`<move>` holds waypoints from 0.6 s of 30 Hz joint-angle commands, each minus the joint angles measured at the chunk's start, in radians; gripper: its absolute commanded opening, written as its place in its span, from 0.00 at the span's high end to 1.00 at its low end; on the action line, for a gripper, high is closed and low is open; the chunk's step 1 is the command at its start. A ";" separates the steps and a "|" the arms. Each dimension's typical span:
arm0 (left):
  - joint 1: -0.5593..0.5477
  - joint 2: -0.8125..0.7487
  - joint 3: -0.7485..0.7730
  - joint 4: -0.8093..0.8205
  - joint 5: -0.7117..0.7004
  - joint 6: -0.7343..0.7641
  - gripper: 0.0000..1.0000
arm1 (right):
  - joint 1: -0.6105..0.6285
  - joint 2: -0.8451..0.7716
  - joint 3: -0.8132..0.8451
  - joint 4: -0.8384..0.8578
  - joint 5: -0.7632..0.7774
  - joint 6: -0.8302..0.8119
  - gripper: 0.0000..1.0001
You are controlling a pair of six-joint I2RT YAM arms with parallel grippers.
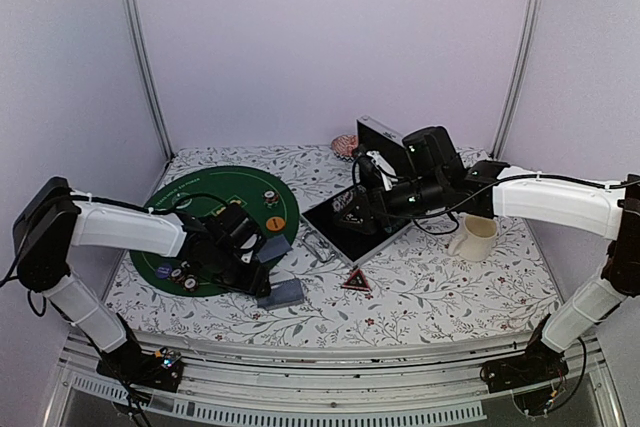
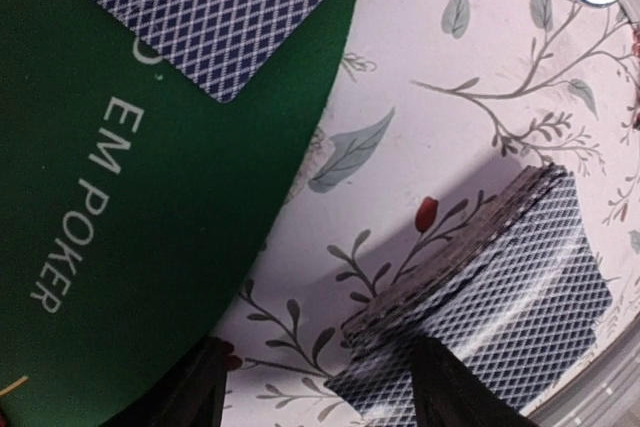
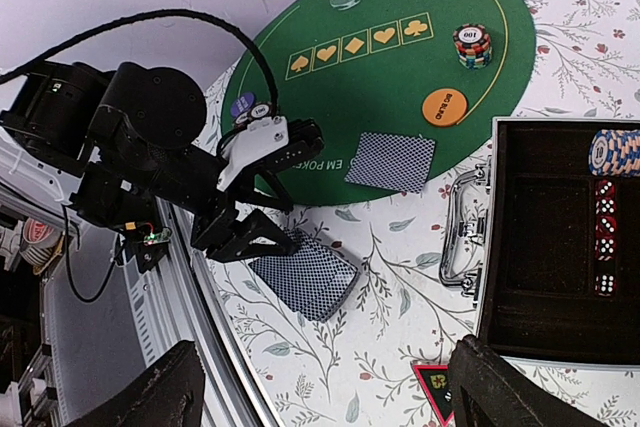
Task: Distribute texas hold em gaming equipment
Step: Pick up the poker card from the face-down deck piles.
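A deck of grey-blue-backed playing cards [image 2: 500,287] lies on the floral cloth just off the green poker mat [image 2: 130,207]. My left gripper [image 2: 320,387] is open, low over the cloth, with one fingertip [image 2: 455,392] over the deck's near corner. It holds nothing. A single face-down card [image 3: 392,160] lies on the mat near the orange button [image 3: 445,105] and a striped chip stack [image 3: 472,44]. More chips [image 1: 180,275] sit at the mat's near-left edge. My right gripper [image 3: 340,392] is open and empty, raised above the open case.
The open black-lined case [image 3: 560,237] holds a row of chips [image 3: 615,150] and red dice [image 3: 605,237]; its handle [image 3: 462,227] faces the mat. A cream mug [image 1: 478,237] stands right of the case. A small triangular card [image 1: 356,282] lies near the front edge.
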 commanded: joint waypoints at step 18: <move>0.054 -0.150 -0.170 0.145 0.212 -0.069 0.35 | 0.007 0.004 0.028 -0.010 -0.011 -0.012 0.14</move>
